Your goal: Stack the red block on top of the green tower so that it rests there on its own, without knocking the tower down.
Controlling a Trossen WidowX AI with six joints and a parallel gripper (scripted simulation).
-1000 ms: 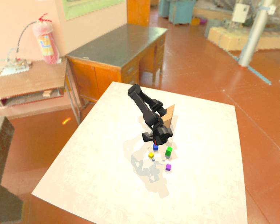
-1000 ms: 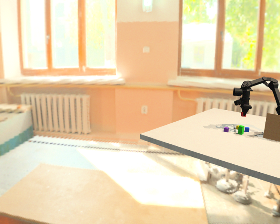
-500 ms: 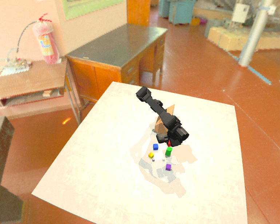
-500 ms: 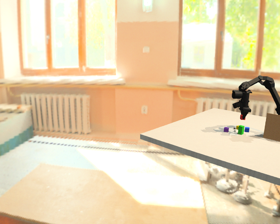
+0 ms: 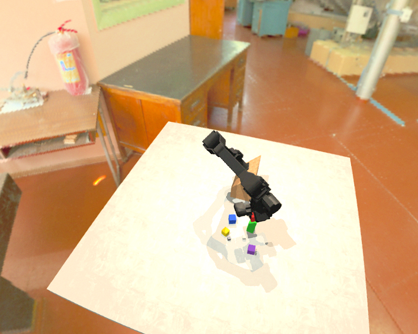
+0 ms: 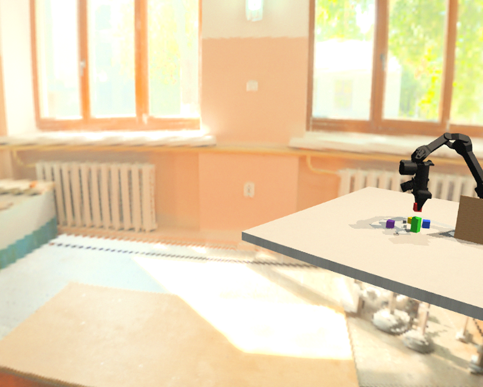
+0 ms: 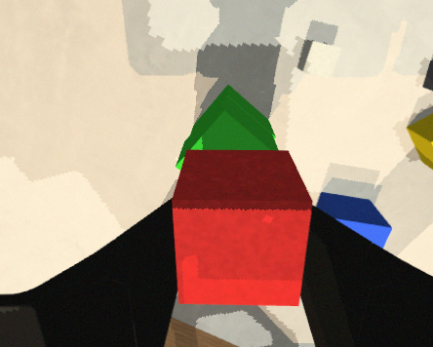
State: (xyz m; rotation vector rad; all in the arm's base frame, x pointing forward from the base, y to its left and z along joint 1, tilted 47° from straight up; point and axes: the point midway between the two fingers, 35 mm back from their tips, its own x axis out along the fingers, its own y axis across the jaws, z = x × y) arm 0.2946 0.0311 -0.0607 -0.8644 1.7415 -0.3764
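Observation:
The red block (image 5: 252, 217) (image 6: 417, 207) (image 7: 241, 244) is held in the air between the fingers of my gripper (image 6: 419, 208) (image 7: 236, 209), which is shut on it. The green tower (image 5: 251, 226) (image 6: 415, 224) (image 7: 226, 132) stands upright on the table. In the exterior view the red block is above the tower, with a gap between them. In the wrist view the tower shows beyond the block's far edge, turned at an angle to it, and its near part is hidden behind the block.
A blue block (image 5: 232, 218) (image 6: 426, 223) (image 7: 363, 221) and a yellow block (image 5: 225, 231) (image 7: 424, 138) lie near the tower. A purple block (image 5: 251, 249) (image 6: 390, 223) and small white (image 7: 322, 58) and dark (image 5: 229, 238) cubes lie around. A brown box (image 6: 475, 221) stands near the arm's base.

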